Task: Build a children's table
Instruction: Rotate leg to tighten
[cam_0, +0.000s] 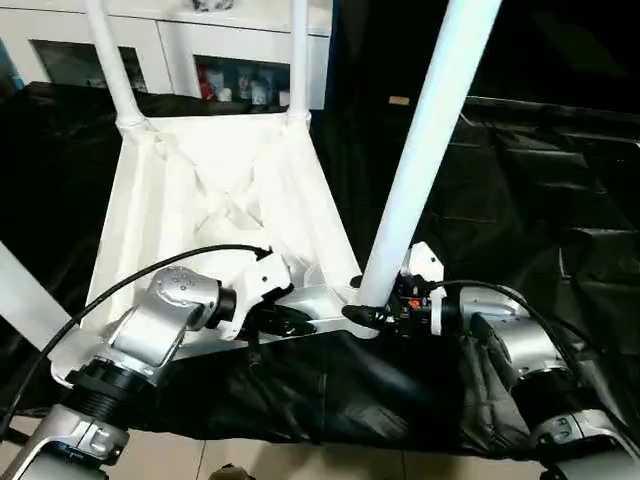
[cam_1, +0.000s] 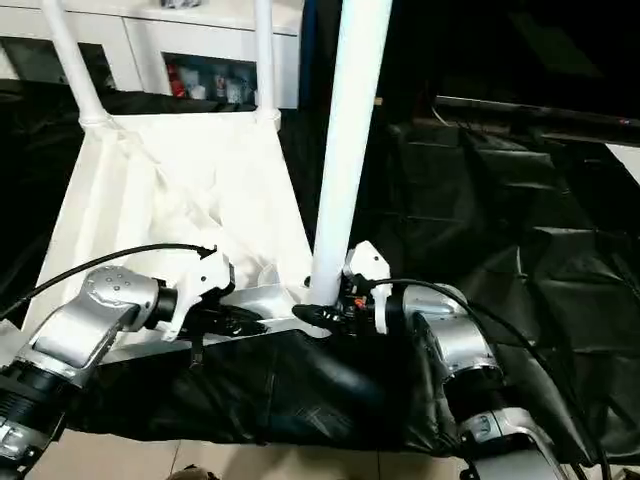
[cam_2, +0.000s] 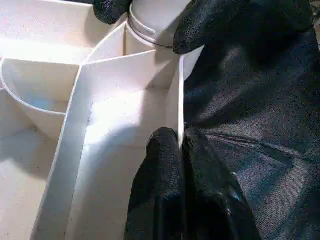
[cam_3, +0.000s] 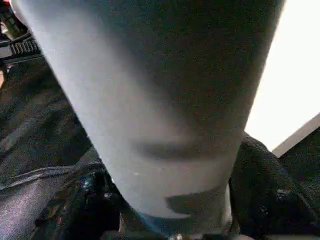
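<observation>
**A:** Item one, the tabletop?

**B:** White plastic tabletop (cam_0: 215, 205), upside down, ribbed underside facing up, filling the centre-left of the head view. It lies on black sheeting (cam_0: 540, 200) that covers the surface and spreads over the right half of the frame.

**A:** Legs?

**B:** Two legs (cam_0: 113, 60) stand in the far corner sockets at the top of the frame, left and centre. A third, the near leg (cam_0: 425, 140), rises from the near right corner socket, leaning toward the upper right. A fourth white tube (cam_0: 25, 300) crosses the left edge of the frame; I cannot tell where its lower end sits.

**A:** My left hand?

**B:** My left hand (cam_0: 285, 322) is at the lower centre, fingers pressed together on the tabletop's near rim; in the left wrist view the thin white wall runs between my two black fingertips (cam_2: 165, 150).

**A:** Right hand?

**B:** My right hand (cam_0: 372, 316) is at the foot of the near leg, one finger on each side of the tube just above the socket. In the right wrist view the tube fills the space between them. Clamped on the near leg.

**A:** Background?

**B:** White cabinet (cam_0: 200, 50) with glass-fronted compartments along the top left.
</observation>
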